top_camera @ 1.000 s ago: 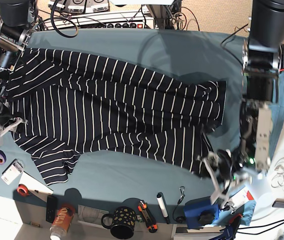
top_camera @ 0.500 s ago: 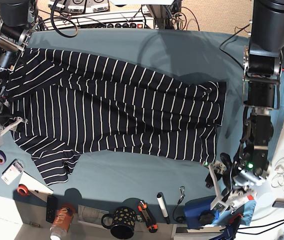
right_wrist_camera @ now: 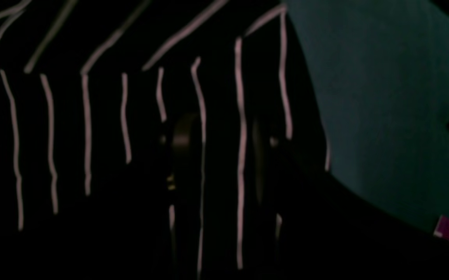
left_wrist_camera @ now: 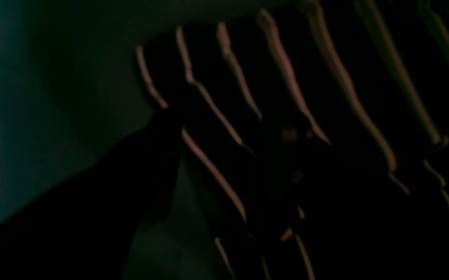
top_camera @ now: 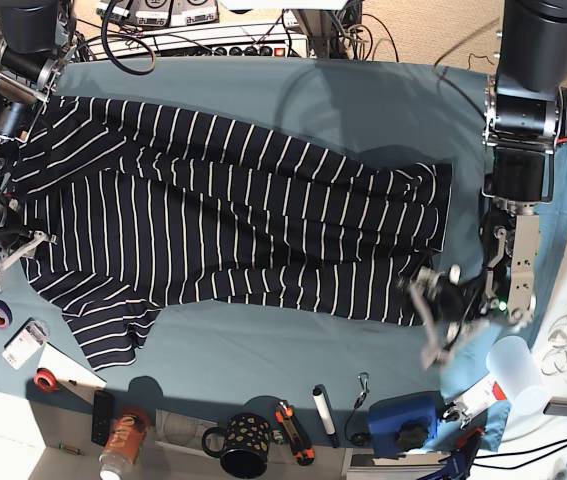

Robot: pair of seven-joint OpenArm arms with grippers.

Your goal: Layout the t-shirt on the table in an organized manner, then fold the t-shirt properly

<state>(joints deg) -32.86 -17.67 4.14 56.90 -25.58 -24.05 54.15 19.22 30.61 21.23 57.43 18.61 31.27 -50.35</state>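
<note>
T-shirt (top_camera: 233,220) spread long-ways across the teal bench (top_camera: 383,110), dark navy with thin white stripes, collar and sleeve end toward the left of the base view, hem toward the right. Mostly flat, yet not tidy: wrinkles running through the middle, one sleeve hanging out at the lower left, hem edge bunched and slanted. Judged as the laying-out step, folding not yet begun.

Left pincer (top_camera: 431,315) low at the lower hem corner, just beside or touching the cloth, blurred in the base view; fingers seemingly spread apart, nothing clearly pinched. Probably placed there to take this corner and pull the hem straight. Left wrist view very dark, only striped cloth close by and some bench cloth next to it.

Right pincer (top_camera: 8,255) at the opposite end, over the shoulder and sleeve edge; fingers partly open above the cloth, not pinching it. Likely posted there to anchor that end against a pull from the hem side.

Farther out, along the near bench edge: dotted mug (top_camera: 243,445), marker (top_camera: 323,413), purple tape roll (top_camera: 0,315), all apart from the shirt.
</note>
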